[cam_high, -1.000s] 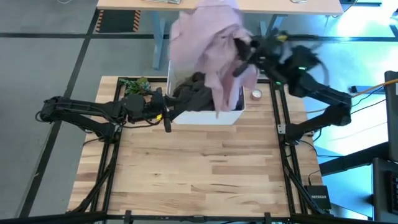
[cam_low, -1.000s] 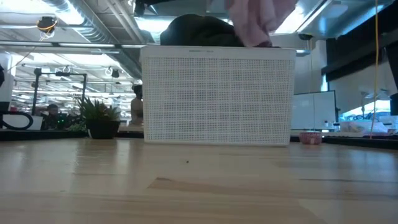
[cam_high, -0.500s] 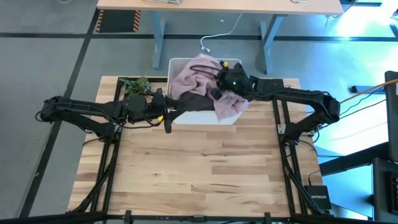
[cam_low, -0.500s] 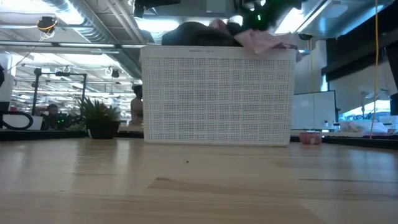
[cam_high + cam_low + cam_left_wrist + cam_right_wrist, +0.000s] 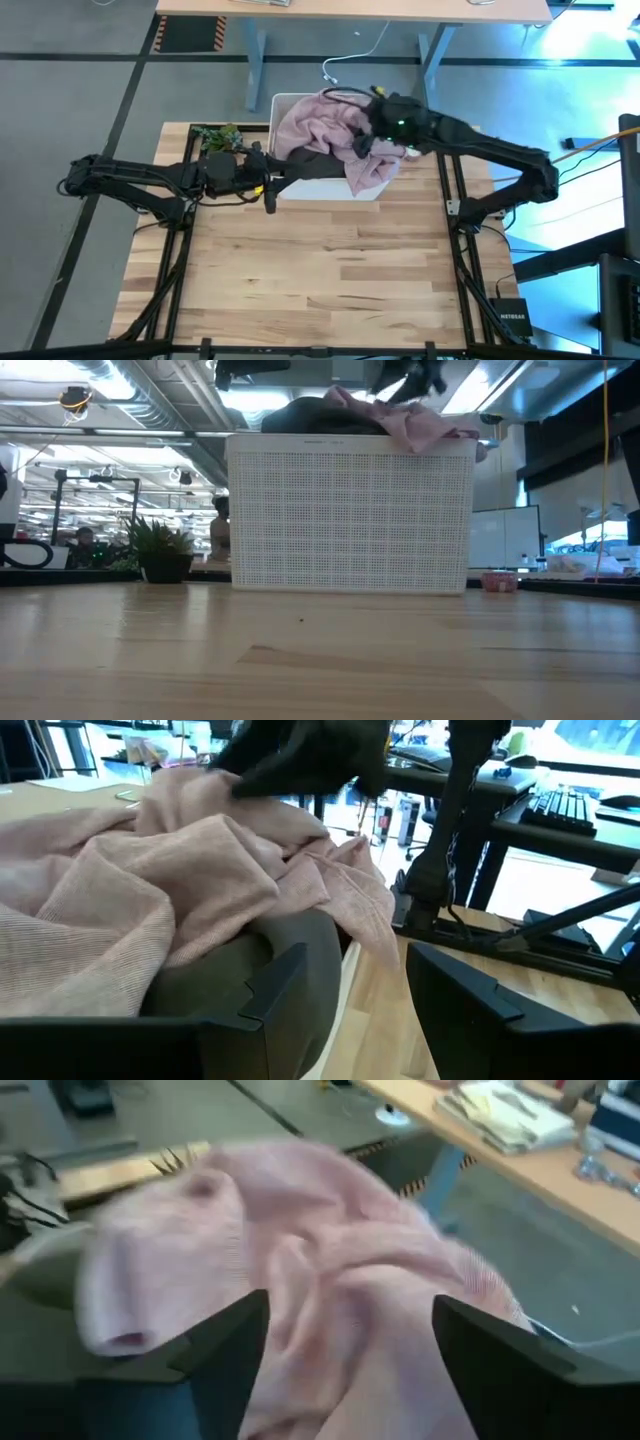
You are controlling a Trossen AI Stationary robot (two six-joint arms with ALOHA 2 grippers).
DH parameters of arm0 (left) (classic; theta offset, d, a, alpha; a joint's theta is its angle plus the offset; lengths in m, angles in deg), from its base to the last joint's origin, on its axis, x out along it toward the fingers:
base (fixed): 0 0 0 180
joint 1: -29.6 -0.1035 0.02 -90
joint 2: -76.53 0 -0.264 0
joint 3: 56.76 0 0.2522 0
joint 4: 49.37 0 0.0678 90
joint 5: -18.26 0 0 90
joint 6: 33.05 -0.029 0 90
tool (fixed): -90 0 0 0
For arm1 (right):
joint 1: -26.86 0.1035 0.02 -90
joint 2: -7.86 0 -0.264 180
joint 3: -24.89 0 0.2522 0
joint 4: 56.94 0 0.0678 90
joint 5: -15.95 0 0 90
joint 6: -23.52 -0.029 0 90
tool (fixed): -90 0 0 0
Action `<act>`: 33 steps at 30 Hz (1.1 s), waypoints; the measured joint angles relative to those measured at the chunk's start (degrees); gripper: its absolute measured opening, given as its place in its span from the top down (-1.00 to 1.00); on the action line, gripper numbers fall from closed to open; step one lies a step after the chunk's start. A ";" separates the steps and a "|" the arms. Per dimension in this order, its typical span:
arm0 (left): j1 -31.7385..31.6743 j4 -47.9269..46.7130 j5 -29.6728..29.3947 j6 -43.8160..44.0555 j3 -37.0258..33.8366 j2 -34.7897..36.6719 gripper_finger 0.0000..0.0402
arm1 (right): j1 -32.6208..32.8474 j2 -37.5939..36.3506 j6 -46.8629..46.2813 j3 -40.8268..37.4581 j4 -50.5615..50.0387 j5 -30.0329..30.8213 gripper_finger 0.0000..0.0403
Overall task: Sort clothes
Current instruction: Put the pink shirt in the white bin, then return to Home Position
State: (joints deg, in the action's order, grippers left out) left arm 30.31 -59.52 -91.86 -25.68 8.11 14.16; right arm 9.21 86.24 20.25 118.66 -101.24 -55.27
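A white bin (image 5: 318, 191) (image 5: 350, 510) stands at the table's far middle, heaped with clothes. A pale pink garment (image 5: 325, 125) (image 5: 150, 880) (image 5: 330, 1250) lies on top; one part droops over the bin's near right rim (image 5: 435, 432). Under it lies a dark olive garment (image 5: 250, 950) (image 5: 308, 160). My right gripper (image 5: 372, 128) (image 5: 340, 1360) hovers open just above the pink garment, nothing between its fingers. My left gripper (image 5: 270, 190) (image 5: 365, 985) is open at the bin's near left corner, one finger over the olive garment and one outside the wall.
A small potted plant (image 5: 215, 135) (image 5: 160, 550) stands left of the bin. A small pink-red object (image 5: 498, 580) sits to the bin's right. Bare wooden tabletop (image 5: 320, 280) stretches from the bin to the near edge. A desk (image 5: 350, 8) stands beyond the table.
My right gripper has come down from high above the bin with the pink garment hanging from it, then risen slightly. The garment has dropped from a long hanging drape into a heap on the bin's clothes, one part over the near right rim.
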 joint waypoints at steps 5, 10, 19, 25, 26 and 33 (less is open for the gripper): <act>0.00 0.07 0.94 -1.14 0.00 0.00 0.18 | 2.94 -4.78 0.98 3.89 -3.61 -0.18 -0.57; 0.02 0.13 2.15 -3.98 0.00 0.01 0.18 | 3.91 -11.06 2.25 2.92 -4.74 -1.70 -0.57; -1.05 0.23 3.72 -5.65 -1.93 0.27 0.18 | 3.91 -25.46 0.79 -11.30 -1.27 -13.93 -0.22; -5.21 6.69 3.38 -1.48 -7.81 1.40 0.18 | 3.88 -35.39 0.18 -27.87 8.81 -18.29 0.20; -6.19 6.91 3.21 -0.19 -8.70 1.44 0.18 | 3.80 -36.67 0.10 -30.38 10.34 -19.45 0.27; -10.25 9.85 7.42 1.65 -14.46 1.42 0.29 | 3.76 -43.47 -0.96 -42.38 15.29 -24.07 0.79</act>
State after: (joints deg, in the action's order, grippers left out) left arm 20.05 -49.67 -84.45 -24.04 -6.34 15.58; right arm 12.97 42.78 19.29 76.27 -85.95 -79.35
